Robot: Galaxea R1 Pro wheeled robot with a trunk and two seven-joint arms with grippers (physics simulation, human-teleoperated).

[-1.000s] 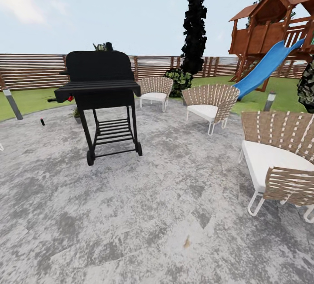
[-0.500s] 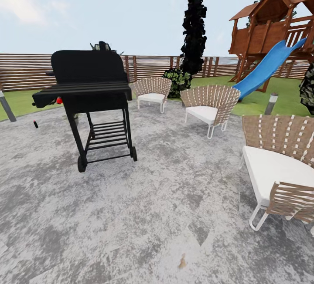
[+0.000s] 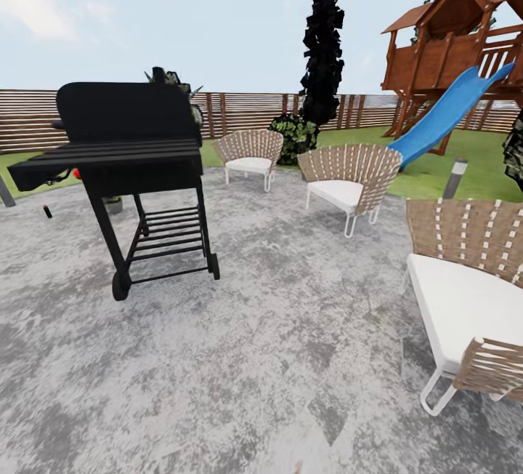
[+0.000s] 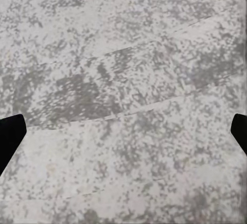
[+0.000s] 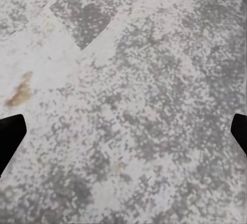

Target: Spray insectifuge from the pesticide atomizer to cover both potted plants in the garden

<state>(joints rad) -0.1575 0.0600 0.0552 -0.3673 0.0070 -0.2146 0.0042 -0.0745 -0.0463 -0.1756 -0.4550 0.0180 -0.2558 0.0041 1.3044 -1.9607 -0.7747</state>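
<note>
1. Standing on the grey stone patio (image 3: 290,358), a black wheeled barbecue grill (image 3: 127,161) fills the left part of the head view, lid down, side shelves out.
2. Just past the grill's left shelf, a small slim dark object (image 3: 48,211) lies on the stone near the patio's edge; it looks like the pesticide atomizer, though it is too small to be sure.
3. Behind the grill's legs a small grey pot (image 3: 112,204) sits on the patio, belonging to one potted plant whose leaves are mostly hidden by the grill.
4. Three woven chairs with white cushions ring the patio: a far chair (image 3: 250,156), a middle chair (image 3: 350,177) and a near chair (image 3: 472,292) at the right edge.
5. Beyond them lie the green lawn (image 3: 436,176), a brown slatted fence (image 3: 247,112), a tall dark narrow tree (image 3: 322,45), a round leafy bush (image 3: 296,134) at its foot, and a wooden playhouse (image 3: 454,38) with a blue slide (image 3: 447,114).
6. The left wrist view looks down on mottled stone, with the left gripper (image 4: 123,131) showing dark fingertips (image 4: 9,141) at opposite edges, so the claw is spread wide and holds nothing.
7. The right wrist view shows the same stone with a brownish stain (image 5: 19,91); the right gripper (image 5: 123,131) has its fingertips (image 5: 10,139) equally far apart, wide and empty.
</note>
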